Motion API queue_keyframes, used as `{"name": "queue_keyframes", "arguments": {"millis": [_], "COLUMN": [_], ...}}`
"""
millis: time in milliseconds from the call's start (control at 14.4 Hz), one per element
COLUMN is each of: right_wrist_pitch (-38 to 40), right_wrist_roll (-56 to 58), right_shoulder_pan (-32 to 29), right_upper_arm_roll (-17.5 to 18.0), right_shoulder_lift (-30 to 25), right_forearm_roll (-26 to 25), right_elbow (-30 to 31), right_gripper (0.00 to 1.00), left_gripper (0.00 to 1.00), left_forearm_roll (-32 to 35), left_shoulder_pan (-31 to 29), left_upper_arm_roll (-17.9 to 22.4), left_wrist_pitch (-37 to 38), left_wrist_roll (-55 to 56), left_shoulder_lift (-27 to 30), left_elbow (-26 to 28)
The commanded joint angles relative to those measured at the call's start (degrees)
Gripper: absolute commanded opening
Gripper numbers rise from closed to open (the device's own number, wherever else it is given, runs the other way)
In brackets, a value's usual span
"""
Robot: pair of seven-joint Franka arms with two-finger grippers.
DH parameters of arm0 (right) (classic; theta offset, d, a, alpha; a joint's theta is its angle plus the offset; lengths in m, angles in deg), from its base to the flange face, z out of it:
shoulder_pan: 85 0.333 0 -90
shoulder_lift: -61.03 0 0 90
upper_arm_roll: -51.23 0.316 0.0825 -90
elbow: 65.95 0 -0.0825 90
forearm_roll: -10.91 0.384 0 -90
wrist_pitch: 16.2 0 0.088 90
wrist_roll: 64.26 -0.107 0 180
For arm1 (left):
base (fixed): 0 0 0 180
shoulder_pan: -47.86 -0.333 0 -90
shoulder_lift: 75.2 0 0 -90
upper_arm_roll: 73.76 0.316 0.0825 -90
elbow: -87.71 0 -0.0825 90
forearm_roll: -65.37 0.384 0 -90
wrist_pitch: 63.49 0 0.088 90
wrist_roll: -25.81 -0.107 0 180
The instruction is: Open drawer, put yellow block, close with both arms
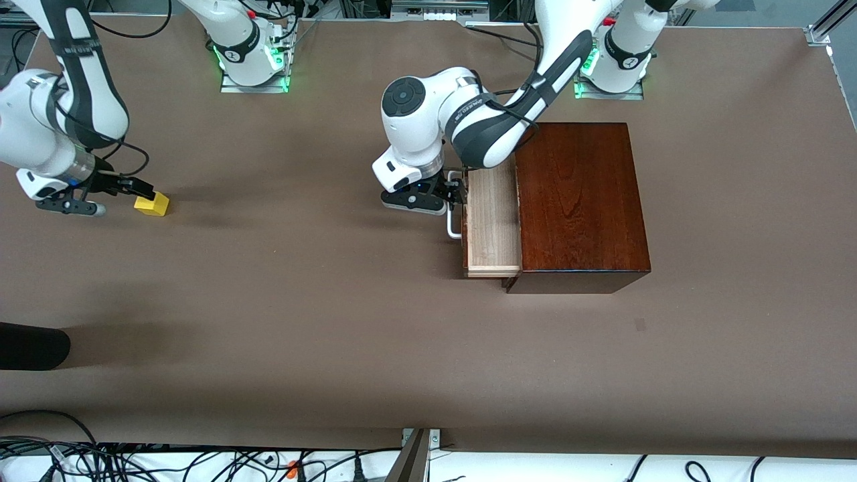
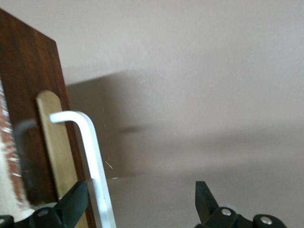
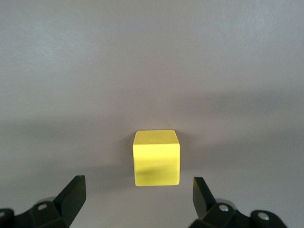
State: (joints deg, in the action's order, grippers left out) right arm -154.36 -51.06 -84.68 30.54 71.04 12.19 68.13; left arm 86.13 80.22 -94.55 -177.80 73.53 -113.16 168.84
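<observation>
The drawer stands part-way out of the dark mahogany box, its pale tray showing. My left gripper is open at the white handle. In the left wrist view the handle bar runs just inside one finger, in front of the dark drawer front; the gripper is not closed on it. The yellow block sits on the table toward the right arm's end. My right gripper is open and well above it; the block lies ahead of the open gripper.
A black object lies at the table's edge toward the right arm's end, nearer the front camera. Cables run below the near table edge. Bare brown table spans between the block and the drawer.
</observation>
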Motion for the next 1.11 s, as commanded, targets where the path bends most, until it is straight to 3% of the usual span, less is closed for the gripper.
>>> {"name": "queue_keyframes", "arguments": {"millis": [0,485,763,832,1040], "right_wrist_pitch": [-1.9,-3.6,-5.0,-5.4,-5.3], "right_wrist_roll": [-1.8,-1.9,-1.8,-1.5,-0.3], "right_shoulder_pan": [0.1,-0.1,-0.9,-1.2,-1.3], "right_upper_arm_roll": [-0.1,-0.1,-0.1,-0.1,-0.1], "right_shoulder_lift": [2.4,6.7,8.6,8.9,9.0], "right_forearm_roll": [0.0,0.6,0.7,0.7,0.6], "right_elbow": [-0.5,-0.5,-0.7,-0.7,-0.9], "right_gripper": [1.00,1.00,1.00,0.93,0.43], "left_gripper": [1.00,1.00,1.00,1.00,1.00], "left_forearm_roll": [-4.4,-8.7,-16.1,-17.1,-17.3], "left_shoulder_pan": [-1.7,-11.6,-21.3,-23.5,-28.8], "left_upper_arm_roll": [0.1,-0.2,-0.1,-0.1,0.0], "left_wrist_pitch": [3.1,15.6,19.7,21.0,25.1], "left_wrist_roll": [-2.4,-14.0,-27.5,-29.7,-38.5], "left_shoulder_lift": [4.2,14.6,19.2,20.2,23.0], "left_elbow": [-0.2,-0.3,-0.3,-0.3,-0.3]}}
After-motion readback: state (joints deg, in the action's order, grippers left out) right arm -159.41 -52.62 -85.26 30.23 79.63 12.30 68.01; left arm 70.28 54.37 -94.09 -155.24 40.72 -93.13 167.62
